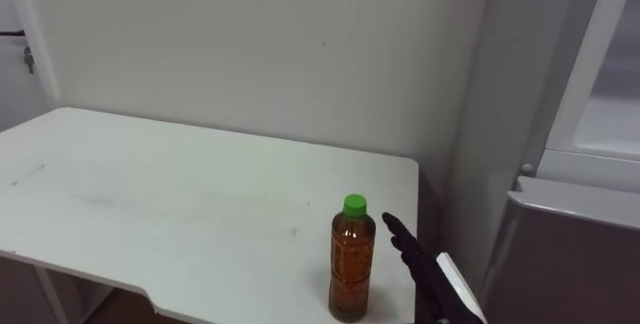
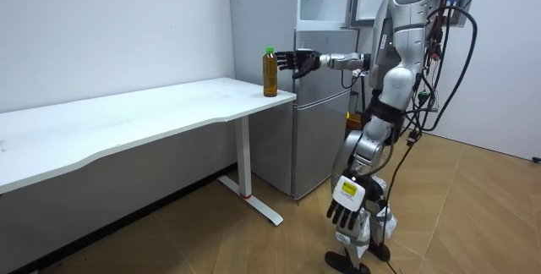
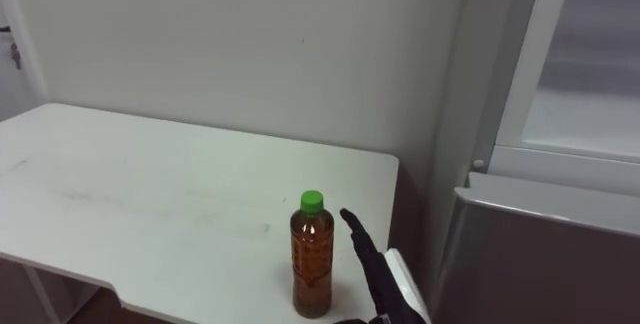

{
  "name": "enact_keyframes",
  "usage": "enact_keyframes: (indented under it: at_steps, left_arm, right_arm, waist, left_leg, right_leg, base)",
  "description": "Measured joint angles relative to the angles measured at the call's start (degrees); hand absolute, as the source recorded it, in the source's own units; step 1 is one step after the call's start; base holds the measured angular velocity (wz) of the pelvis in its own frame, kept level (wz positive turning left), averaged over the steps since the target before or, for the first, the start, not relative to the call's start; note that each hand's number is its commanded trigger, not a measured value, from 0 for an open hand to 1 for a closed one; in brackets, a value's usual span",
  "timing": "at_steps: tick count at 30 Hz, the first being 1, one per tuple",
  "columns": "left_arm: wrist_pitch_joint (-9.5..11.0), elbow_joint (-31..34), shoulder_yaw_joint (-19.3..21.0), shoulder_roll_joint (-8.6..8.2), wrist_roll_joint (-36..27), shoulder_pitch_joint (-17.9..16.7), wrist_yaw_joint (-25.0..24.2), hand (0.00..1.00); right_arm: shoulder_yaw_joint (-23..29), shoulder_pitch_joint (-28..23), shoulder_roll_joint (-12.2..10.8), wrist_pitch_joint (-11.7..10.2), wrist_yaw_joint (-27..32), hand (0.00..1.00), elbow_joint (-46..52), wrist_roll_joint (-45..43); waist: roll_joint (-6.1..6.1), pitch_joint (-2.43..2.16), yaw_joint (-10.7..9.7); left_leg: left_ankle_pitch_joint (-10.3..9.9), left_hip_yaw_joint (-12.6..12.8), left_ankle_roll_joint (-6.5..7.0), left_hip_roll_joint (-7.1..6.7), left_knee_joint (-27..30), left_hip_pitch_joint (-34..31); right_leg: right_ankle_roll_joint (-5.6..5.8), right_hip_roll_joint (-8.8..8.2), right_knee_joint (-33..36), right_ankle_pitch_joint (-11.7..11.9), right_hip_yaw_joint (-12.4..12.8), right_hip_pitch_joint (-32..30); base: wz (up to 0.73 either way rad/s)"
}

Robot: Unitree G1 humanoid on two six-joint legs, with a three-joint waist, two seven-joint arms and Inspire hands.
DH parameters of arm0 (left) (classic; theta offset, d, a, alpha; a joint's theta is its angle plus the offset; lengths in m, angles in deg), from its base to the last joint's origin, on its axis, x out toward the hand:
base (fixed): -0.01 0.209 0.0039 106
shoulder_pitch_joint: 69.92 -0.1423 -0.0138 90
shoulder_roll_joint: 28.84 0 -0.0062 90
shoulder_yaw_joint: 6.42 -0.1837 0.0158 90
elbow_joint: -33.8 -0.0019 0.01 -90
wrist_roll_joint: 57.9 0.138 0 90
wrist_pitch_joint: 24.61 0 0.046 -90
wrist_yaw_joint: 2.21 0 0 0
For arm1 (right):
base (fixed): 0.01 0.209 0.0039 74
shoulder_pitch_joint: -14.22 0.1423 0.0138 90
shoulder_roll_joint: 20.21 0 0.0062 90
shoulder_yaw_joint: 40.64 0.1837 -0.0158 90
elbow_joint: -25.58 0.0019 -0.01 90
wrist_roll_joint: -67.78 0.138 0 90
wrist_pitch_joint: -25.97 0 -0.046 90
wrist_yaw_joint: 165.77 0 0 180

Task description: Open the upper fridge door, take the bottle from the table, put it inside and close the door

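An amber bottle with a green cap stands upright on the white table, close to its right front corner. My right hand is stretched out just right of the bottle at label height, fingers straight and open, a small gap between them and the bottle. In the room view the bottle stands at the table's end, with the right hand level beside it. My left hand hangs relaxed by my thigh. The fridge stands right of the table, its upper part pale.
A plain wall runs behind the table. A narrow gap separates the table's right edge from the grey fridge side. I stand on the wooden floor in front of the fridge, turned toward the table end.
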Motion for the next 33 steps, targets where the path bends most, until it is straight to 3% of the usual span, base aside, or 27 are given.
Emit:
enact_keyframes:
  at_steps: [12,23,27,33]
  left_arm:
    - [-0.4,0.0,0.0,-0.04,0.0,-0.4,0.0,0.0]
    - [-0.6,0.1,0.0,-0.23,0.0,-0.1,0.0,0.0]
    - [-0.5,0.1,0.0,-0.75,-0.1,-0.5,0.1,0.0]
    - [-0.4,0.3,-0.1,-0.84,-0.1,-1.3,0.2,0.0]
  right_arm:
    - [-0.1,0.0,-0.3,0.2,0.1,0.0,-5.6,17.2]
    - [0.0,0.2,-0.4,0.3,-0.1,0.0,-6.2,21.5]
    - [1.4,2.4,-2.0,0.3,0.8,0.0,-6.2,27.0]
    - [2.3,5.2,-2.1,0.1,2.9,0.0,-6.2,30.4]
  waist:
    - [0.18,0.16,0.2]
    - [0.46,0.35,0.2]
    - [0.62,0.49,0.2]
    - [0.55,0.55,0.3]
  left_leg:
    - [0.1,-0.1,0.17,-0.09,0.2,-0.1]
    - [0.2,-0.8,0.25,-0.39,0.1,-0.4]
    - [0.3,-0.9,0.44,-0.52,0.1,-0.2]
    - [0.3,-1.5,0.65,-0.81,0.2,0.2]
  right_leg:
    - [0.0,-0.2,0.1,0.0,-0.7,0.1]
    - [0.03,-0.3,0.1,0.0,-0.9,0.0]
    - [0.03,-0.43,0.1,0.0,-0.9,0.3]
    - [0.11,-0.56,0.0,0.0,-1.0,0.8]
  base:
    - [0.0]
    - [0.02]
    - [0.03]
    - [0.05]
